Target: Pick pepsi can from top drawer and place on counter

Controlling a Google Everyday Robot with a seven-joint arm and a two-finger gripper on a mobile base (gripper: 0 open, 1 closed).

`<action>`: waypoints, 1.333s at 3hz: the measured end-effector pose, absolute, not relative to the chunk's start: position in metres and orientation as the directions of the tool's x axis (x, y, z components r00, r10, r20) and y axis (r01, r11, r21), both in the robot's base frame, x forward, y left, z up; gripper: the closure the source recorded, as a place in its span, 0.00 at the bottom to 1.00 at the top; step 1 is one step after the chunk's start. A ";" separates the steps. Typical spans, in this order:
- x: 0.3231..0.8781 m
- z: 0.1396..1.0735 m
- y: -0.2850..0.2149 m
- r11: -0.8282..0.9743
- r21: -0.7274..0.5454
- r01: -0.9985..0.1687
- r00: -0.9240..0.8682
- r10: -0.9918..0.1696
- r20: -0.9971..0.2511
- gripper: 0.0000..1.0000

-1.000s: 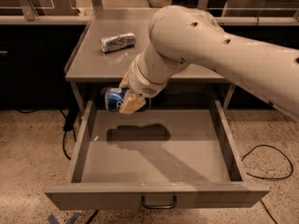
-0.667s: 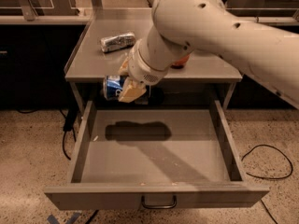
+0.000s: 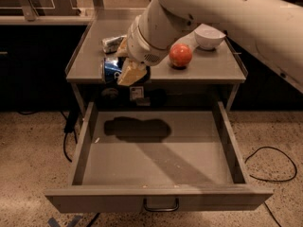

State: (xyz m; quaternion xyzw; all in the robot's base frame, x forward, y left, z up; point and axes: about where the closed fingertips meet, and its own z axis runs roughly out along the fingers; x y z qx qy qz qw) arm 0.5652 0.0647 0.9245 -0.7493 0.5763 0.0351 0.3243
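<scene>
My gripper (image 3: 124, 65) is shut on the pepsi can (image 3: 111, 70), a blue can with silver ends held on its side. It hangs at the front edge of the counter (image 3: 90, 63), on its left half, well above the surface. The top drawer (image 3: 156, 200) is pulled fully open below, with nothing inside but the arm's shadow. Its curved handle (image 3: 161, 206) shows on the front panel. My big white arm comes in from the upper right and hides part of the counter.
A silver-grey can (image 3: 111, 42) lies on the counter behind the gripper. A red apple (image 3: 181, 55) and a white bowl (image 3: 209, 36) stand on the counter's right half. Black cables (image 3: 272, 164) lie on the speckled floor on both sides.
The gripper has lifted the pepsi can out of the drawer, from below the counter's edge up to well above counter level. The arm has swung up, and the apple and bowl now show.
</scene>
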 end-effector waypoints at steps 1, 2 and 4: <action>0.585 0.920 0.065 -0.143 -0.451 -0.881 0.357 -0.827 -0.435 1.00; 0.617 0.910 0.068 -0.176 -0.446 -0.877 0.389 -0.806 -0.447 1.00; 0.670 0.890 0.072 -0.198 -0.425 -0.883 0.410 -0.766 -0.495 1.00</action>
